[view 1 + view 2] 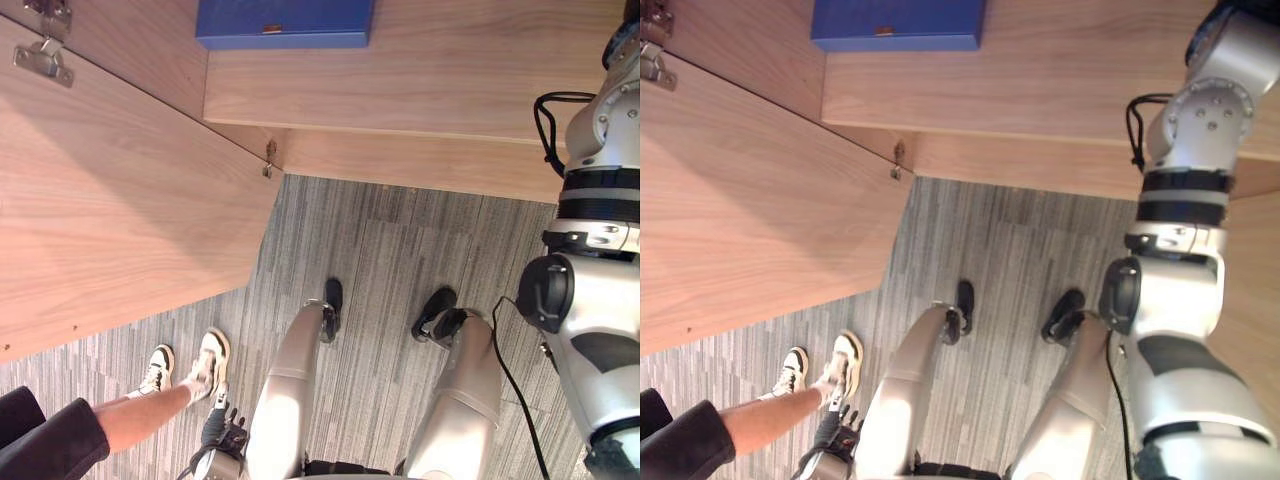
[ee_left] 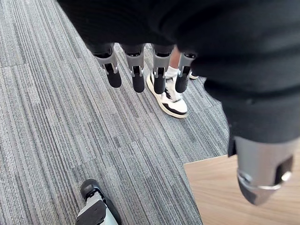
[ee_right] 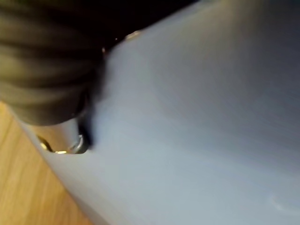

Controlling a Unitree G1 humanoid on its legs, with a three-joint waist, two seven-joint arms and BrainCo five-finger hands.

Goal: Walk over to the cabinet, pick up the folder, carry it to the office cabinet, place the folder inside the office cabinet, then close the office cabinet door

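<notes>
A blue folder (image 1: pixel 285 22) lies flat on the wooden shelf (image 1: pixel 430 85) of the office cabinet, straight ahead at the far edge of the eye views. My right arm reaches up along the right side toward the shelf. In the right wrist view my right hand (image 3: pixel 47 65) rests right against a pale blue flat surface (image 3: pixel 197 122), with wood beside it. My left hand (image 1: pixel 222 435) hangs low beside my left leg. Its fingers (image 2: pixel 138 70) are straight and hold nothing.
The cabinet door (image 1: pixel 110 200) stands open on my left, with metal hinges (image 1: pixel 45 60) along its inner edge. A person stands close at my left, with a bare leg (image 1: pixel 140 415) and white sneakers (image 2: pixel 171 96) on the grey striped carpet (image 1: pixel 400 250).
</notes>
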